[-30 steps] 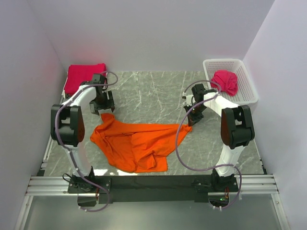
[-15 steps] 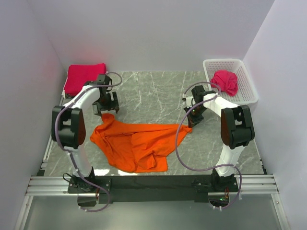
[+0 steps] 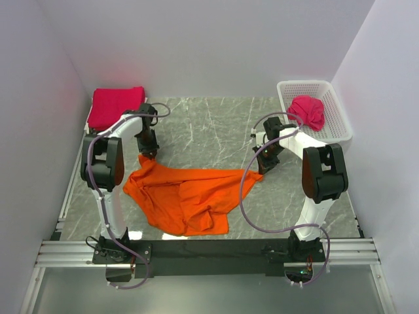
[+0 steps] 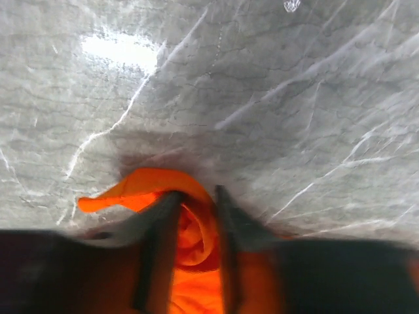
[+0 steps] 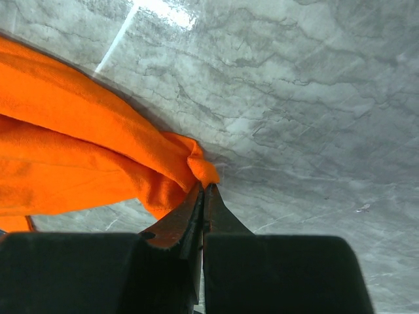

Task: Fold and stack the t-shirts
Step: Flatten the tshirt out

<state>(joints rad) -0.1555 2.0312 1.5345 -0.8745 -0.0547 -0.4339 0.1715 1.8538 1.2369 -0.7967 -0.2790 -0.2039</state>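
So, L gripper [image 4: 194, 226] pinches the orange t-shirt [image 3: 186, 196] at its back-left corner. R gripper [image 5: 203, 196] prob. nips the right corner, jaws squeezed together. Shirt lies crumpled on the table [image 3: 209, 124].

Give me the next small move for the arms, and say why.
Probably squeeze the left gripper firmly on the orange shirt. Its fingers straddle a bunched corner, but whether they grip is unclear. The right gripper is already shut on the opposite corner, so once both hold, the crumpled shirt could be lifted and spread.
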